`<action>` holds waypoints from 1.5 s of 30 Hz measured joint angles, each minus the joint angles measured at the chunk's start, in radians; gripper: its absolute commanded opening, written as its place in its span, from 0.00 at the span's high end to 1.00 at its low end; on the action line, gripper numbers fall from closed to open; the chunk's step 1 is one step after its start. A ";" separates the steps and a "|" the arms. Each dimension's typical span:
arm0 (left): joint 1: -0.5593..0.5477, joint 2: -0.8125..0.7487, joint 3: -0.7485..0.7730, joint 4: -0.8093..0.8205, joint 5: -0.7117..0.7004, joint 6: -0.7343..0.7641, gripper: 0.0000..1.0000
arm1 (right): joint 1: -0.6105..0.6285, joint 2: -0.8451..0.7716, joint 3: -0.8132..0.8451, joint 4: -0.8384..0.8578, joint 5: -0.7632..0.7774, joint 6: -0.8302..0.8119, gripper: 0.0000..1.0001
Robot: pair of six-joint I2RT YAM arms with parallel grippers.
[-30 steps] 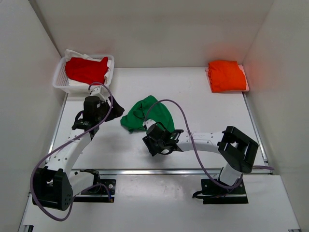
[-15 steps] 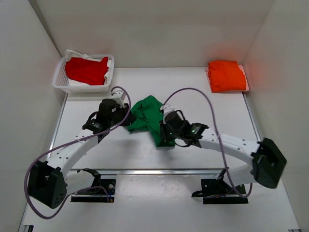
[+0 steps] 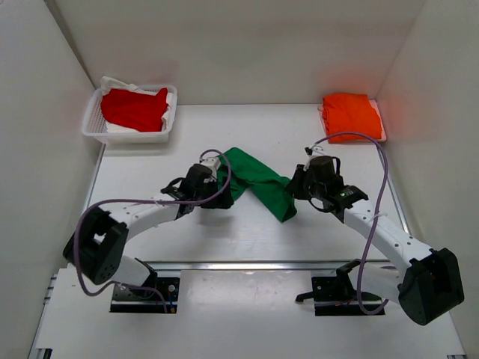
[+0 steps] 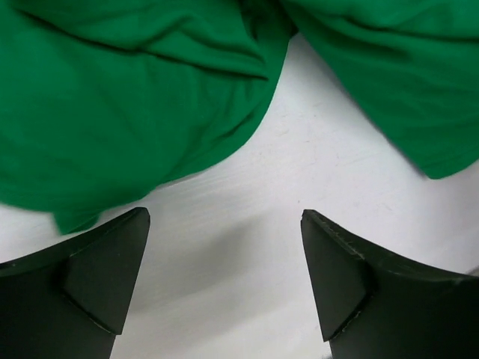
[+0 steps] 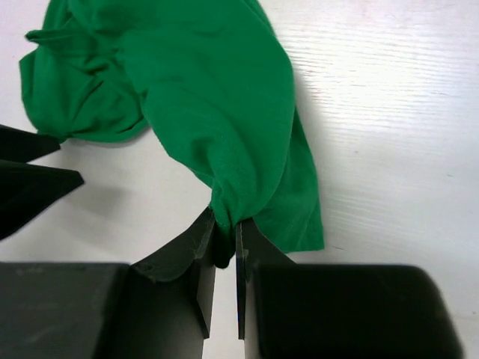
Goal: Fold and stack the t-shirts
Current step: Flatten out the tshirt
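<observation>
The green t-shirt (image 3: 258, 179) lies crumpled and drawn out into a diagonal band at the table's middle. My right gripper (image 3: 298, 184) is shut on a bunch of its cloth at the right end; the wrist view shows the fold pinched between the jaws (image 5: 226, 224), with the green shirt (image 5: 217, 97) trailing away from them. My left gripper (image 3: 215, 187) is open and empty at the shirt's left end, its jaws (image 4: 224, 217) over bare table just short of the green cloth (image 4: 127, 112). The red t-shirt (image 3: 135, 107) lies in the basket. The orange t-shirt (image 3: 350, 116) lies folded at the back right.
The white mesh basket (image 3: 91, 127) stands at the back left corner. The orange shirt rests on a white sheet by the right wall. White walls close in the table on three sides. My left gripper's fingers (image 5: 30, 179) show at the left of the right wrist view.
My right gripper has moved right and back with the green shirt, pulling it out into a band. My left gripper has moved right to the shirt's left end, open.
</observation>
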State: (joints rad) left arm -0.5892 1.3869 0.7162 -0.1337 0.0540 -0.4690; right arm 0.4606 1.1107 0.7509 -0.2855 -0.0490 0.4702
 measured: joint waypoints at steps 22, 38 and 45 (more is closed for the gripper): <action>0.190 0.060 -0.007 0.003 -0.421 -0.171 1.00 | -0.158 -0.039 -0.059 -0.018 -0.080 -0.068 1.00; 0.414 -0.176 -0.054 -0.185 -0.400 0.074 0.25 | -0.248 -0.074 -0.148 -0.091 -0.147 -0.115 0.98; 0.356 -0.222 -0.079 -0.257 -0.272 0.024 0.49 | -0.288 -0.066 -0.165 -0.093 -0.147 -0.150 0.99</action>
State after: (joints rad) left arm -0.2337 1.1645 0.6369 -0.3912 -0.2176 -0.4446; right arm 0.1722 1.0443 0.5861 -0.3786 -0.1959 0.3206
